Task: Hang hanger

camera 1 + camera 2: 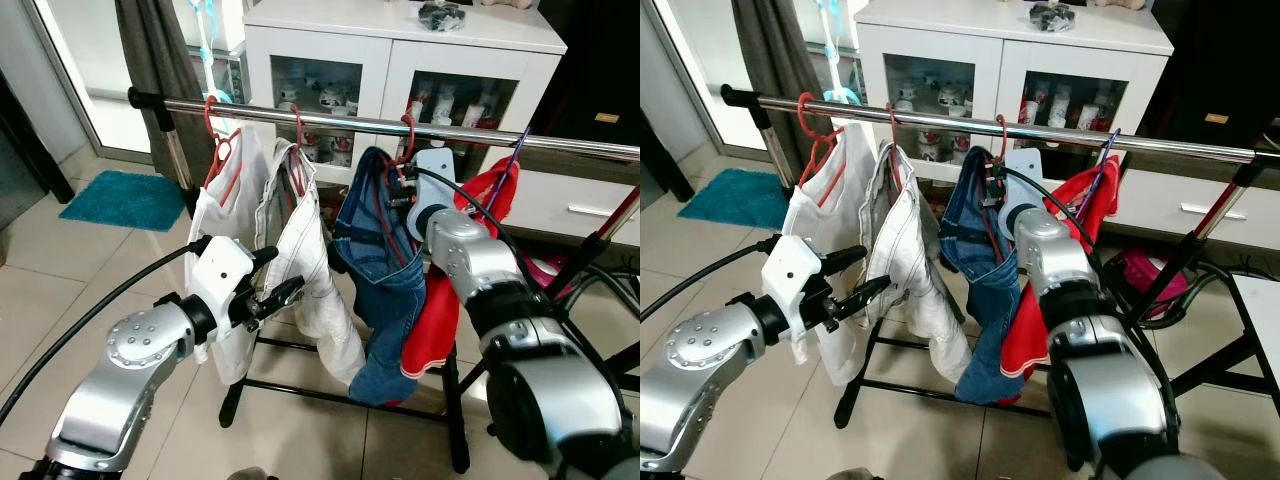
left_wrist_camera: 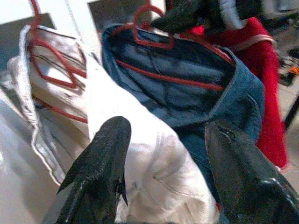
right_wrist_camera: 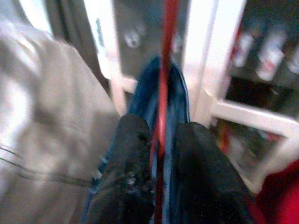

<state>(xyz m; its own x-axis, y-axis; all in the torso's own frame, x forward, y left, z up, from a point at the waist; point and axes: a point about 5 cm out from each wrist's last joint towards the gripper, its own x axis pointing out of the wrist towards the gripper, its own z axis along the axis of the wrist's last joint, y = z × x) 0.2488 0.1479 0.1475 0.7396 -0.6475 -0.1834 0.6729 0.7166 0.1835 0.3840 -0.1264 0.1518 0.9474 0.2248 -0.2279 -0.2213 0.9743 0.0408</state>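
No readable text, label or number anywhere.

A white cabinet with glass doors (image 1: pixel 400 60) stands behind the rack, small figurines on its shelves, a dark object (image 1: pixel 441 15) near its top's back edge. A teal shaggy rug (image 1: pixel 125 199) lies on the beige tiled floor (image 1: pixel 60 290) beside a grey curtain (image 1: pixel 150 50)

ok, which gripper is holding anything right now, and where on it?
The right gripper pinches the red hanger on its neck, just under the hook, with jeans on it. The left gripper is open, holding nothing.
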